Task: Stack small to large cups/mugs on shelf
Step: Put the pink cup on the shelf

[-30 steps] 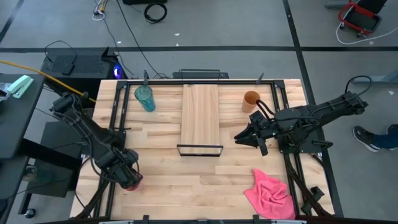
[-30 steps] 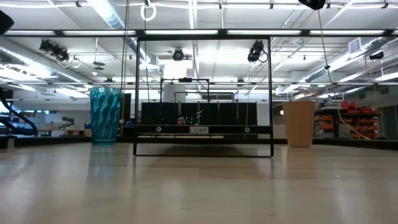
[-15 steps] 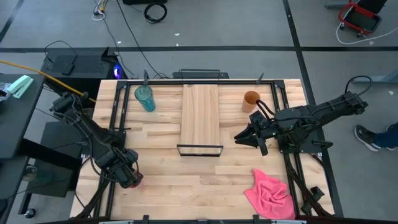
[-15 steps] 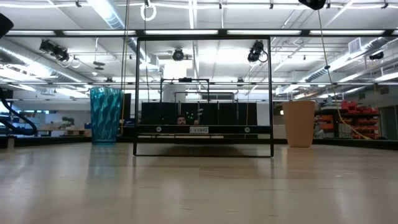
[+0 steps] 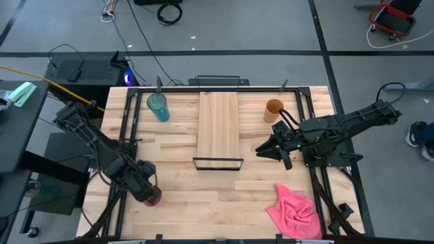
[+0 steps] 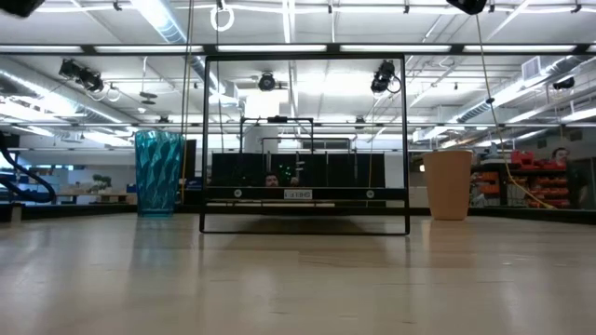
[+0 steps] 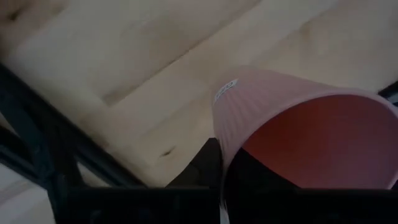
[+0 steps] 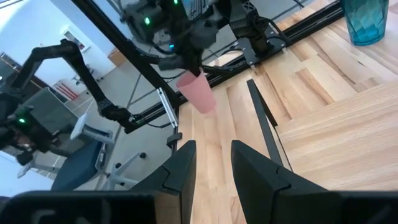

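Note:
My left gripper [image 5: 144, 191] is shut on the small pink cup [image 5: 153, 197] near the table's front left corner; the right wrist view shows the cup [image 8: 198, 91] hanging below it. The teal tumbler [image 5: 157, 106] stands at the far left and the orange-brown cup [image 5: 273, 110] at the far right, each on its base. Between them lies the shelf [image 5: 218, 123], with its black frame [image 5: 218, 163] at the near end. My right gripper [image 5: 262, 149] waits open right of the frame, with nothing between its fingers [image 8: 255, 167]. My left gripper holds the pink cup by its wall at the rim [image 7: 222, 149], one finger inside the cup and one finger [image 7: 198, 167] outside. It comes at the cup from above. The cup hangs tilted below the fingers, clear of the table [image 8: 205, 102].
A crumpled pink cloth [image 5: 295, 211] lies near the front right corner. Black rails [image 5: 126, 129] run along the table's left and right sides. Bare wood lies between the shelf frame and the front edge. A person's shoe [image 5: 420, 139] shows on the floor at far right.
My left gripper has shut on the pink cup, risen and shifted slightly toward the table's right edge. The cup has come up with it and now hangs tilted.

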`<state>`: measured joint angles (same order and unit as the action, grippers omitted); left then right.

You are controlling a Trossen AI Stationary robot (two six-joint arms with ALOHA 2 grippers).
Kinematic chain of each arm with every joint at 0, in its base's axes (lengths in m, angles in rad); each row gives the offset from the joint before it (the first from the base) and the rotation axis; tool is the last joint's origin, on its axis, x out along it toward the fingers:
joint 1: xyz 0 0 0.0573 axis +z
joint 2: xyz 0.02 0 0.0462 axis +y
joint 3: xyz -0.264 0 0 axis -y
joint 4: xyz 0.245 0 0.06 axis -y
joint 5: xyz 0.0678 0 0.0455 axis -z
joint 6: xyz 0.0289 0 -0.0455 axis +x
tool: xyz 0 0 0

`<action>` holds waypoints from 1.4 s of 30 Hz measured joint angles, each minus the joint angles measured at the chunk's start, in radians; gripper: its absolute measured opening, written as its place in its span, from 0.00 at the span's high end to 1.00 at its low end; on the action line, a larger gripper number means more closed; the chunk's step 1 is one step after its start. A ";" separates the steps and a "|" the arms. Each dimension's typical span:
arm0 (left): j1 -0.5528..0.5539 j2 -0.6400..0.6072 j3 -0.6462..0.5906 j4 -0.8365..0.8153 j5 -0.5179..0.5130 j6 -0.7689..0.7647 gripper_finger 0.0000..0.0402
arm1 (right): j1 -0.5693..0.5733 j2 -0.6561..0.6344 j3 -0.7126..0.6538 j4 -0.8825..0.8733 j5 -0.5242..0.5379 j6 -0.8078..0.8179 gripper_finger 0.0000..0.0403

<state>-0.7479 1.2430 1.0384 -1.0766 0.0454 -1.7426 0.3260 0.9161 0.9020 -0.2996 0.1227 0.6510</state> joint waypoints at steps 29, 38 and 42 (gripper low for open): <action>0.867 0.232 0.810 -0.312 -0.144 1.125 0.98 | -0.003 0.000 0.000 -0.019 0.096 0.033 0.73; 0.998 0.521 1.032 -0.393 0.001 1.371 0.98 | -0.003 -0.001 0.000 -0.042 0.157 0.053 0.73; 1.025 0.633 1.072 -0.423 0.026 1.432 0.98 | -0.014 -0.001 0.000 -0.058 0.172 0.060 0.73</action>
<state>0.2773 1.8764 2.1103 -1.5001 0.0715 -0.3104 0.3117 0.9154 0.9020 -0.3575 0.2945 0.7111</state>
